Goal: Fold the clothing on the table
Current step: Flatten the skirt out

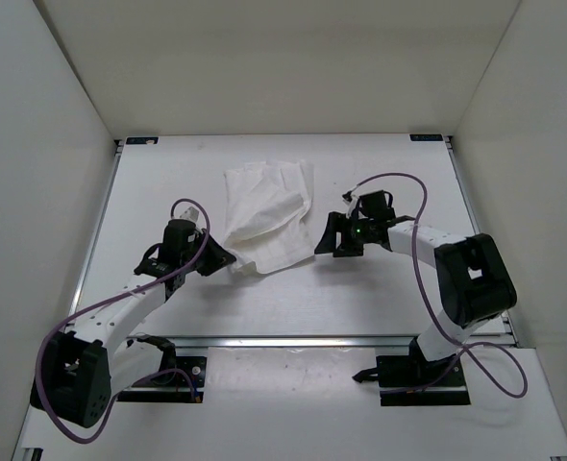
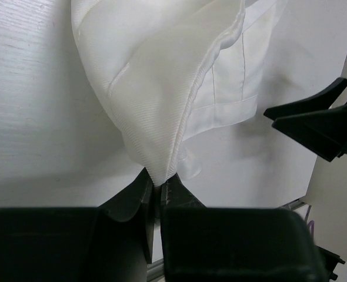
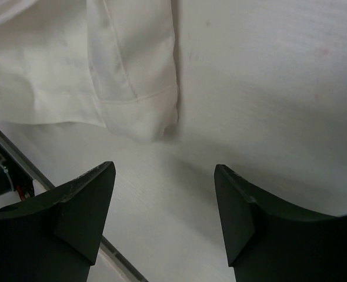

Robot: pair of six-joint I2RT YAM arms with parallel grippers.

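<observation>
The left end effector [image 2: 157, 188] clamps a clothing [image 1: 267, 213] corner; the right end effector [image 3: 163, 171], jaws apart, sits beside it

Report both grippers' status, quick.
Left gripper: shut, pinching an edge of the clothing.
Right gripper: open, holding nothing, close to the clothing's edge.

The clothing [image 2: 162, 88] runs off the left wrist view's top edge, its pinched corner vanishing between the fingers of the left hand [image 2: 157, 189]. The right wrist view crops it at top and left.
</observation>
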